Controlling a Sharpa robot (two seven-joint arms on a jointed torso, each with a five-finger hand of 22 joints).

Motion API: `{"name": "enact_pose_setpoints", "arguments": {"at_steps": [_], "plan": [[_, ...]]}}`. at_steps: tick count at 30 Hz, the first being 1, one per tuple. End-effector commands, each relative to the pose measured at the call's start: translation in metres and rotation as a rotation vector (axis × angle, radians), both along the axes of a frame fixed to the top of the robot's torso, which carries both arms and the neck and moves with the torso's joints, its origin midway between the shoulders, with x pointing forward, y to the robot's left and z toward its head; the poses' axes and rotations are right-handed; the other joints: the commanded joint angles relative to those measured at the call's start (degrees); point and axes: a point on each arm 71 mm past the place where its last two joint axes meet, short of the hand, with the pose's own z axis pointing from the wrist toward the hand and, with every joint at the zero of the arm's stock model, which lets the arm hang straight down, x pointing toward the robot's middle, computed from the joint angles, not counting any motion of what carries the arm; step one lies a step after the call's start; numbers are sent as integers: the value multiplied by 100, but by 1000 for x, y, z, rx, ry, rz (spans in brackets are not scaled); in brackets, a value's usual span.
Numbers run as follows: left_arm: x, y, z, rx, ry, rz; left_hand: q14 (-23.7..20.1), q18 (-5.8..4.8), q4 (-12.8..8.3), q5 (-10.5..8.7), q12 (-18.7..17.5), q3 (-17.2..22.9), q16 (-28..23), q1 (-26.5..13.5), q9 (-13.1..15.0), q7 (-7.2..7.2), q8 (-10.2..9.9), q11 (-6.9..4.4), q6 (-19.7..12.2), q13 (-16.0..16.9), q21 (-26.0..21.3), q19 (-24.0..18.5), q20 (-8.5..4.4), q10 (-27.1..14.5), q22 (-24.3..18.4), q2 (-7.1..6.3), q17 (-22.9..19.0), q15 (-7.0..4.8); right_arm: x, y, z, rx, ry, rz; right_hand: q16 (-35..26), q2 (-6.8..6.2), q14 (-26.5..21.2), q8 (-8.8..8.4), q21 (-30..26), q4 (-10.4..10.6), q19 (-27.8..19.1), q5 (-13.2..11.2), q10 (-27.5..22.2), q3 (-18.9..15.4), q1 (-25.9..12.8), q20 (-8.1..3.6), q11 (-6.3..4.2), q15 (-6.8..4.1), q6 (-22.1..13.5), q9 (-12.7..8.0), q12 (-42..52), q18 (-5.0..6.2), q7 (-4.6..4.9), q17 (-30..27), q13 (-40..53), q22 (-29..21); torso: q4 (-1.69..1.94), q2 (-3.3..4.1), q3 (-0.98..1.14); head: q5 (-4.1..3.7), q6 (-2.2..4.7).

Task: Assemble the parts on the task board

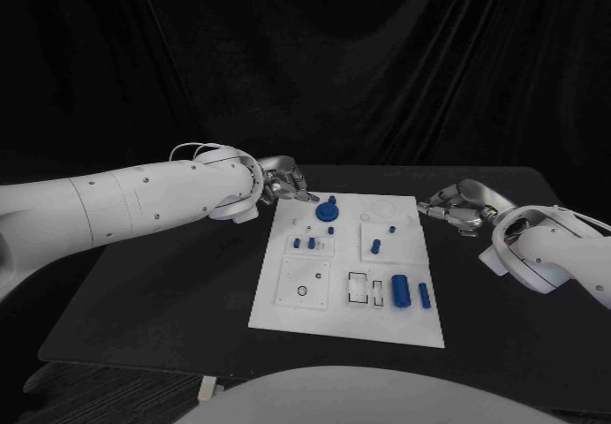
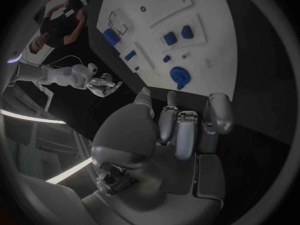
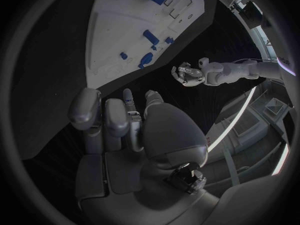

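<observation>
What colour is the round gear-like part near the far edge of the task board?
Blue. The round part shows best in the head view, on the white task board.

One white task board [image 1: 334, 309] lies on one black table [image 1: 153, 300]. The board carries one round blue knob [image 1: 328, 212] at its far end; one small blue peg [image 1: 331, 200] stands just beyond that knob. Near the board's middle, about six small blue pegs stand in two groups, one group [image 1: 307, 239] on the left and one group [image 1: 380, 242] on the right; the exact count cannot be told. Two blue cylinders lie side by side near the front right, one thick [image 1: 400, 290] and one thin [image 1: 424, 296]. Two hands appear, one left hand [image 1: 284, 182] and one right hand [image 1: 452, 209].
</observation>
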Motion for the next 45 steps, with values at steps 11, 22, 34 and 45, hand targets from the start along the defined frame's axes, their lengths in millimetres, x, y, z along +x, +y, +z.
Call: {"name": "enact_pose_setpoints", "arguments": {"at_steps": [11, 22, 34, 45], "plan": [[-9, -51, -8, 146, -522, -552, -898, -27, 22, -330, -5996, 1693, -1332, 1873, -3248, -595, -1424, -309, 306, -5023, 416, 498, 26, -3568, 882, -985, -1340, -275, -14, 7, 22, 98, -216, 67, 152, -81, 177, 41, 168, 41, 180, 42, 320, -88, -18, 45, 22, -41, 117, 5, 69, -3, 13, 174, 121, 428, -2, 5, 0, -55, -1], [-9, -71, -32, 197, -513, -609, -773, -62, -304, -374, -6075, 1927, -1345, 1773, -3806, -633, -1387, -320, 649, -5605, 484, 700, -76, -3275, 935, -1152, -1586, -306, -18, 11, 24, 110, -225, 96, 158, -88, 181, 37, 171, 40, 186, 43, 329, -97, -25, 44, 21, -42, 115, 2, 76, -3, 12, 175, 136, 432, 3, 29, -7, -112, -1], [-7, -79, -53, 297, -466, -635, -710, -46, -314, -609, -5975, 2119, -1258, 1524, -4008, -572, -1321, -392, 974, -5784, 354, 678, -79, -2640, 913, -1229, -1648, -301, -18, 13, 21, 106, -200, 110, 151, -83, 180, 36, 143, 40, 184, 46, 327, -96, -26, 44, 23, -42, 115, 1, 73, 2, 11, 162, 129, 423, 11, 24, -1, -150, -1], [-5, -78, -63, 325, -425, -622, -336, -43, -243, -812, -6305, 2231, -919, 1261, -4177, -481, -1375, -328, 1203, -6068, 275, 710, -86, -2311, 906, -1283, -1255, -320, -18, 11, 21, 105, -192, 105, 148, -75, 179, 28, 143, 36, 186, 63, 326, -93, -23, 44, 25, -40, 106, -3, 71, 3, 13, 151, 124, 425, 5, 21, 0, -150, -1]]}}
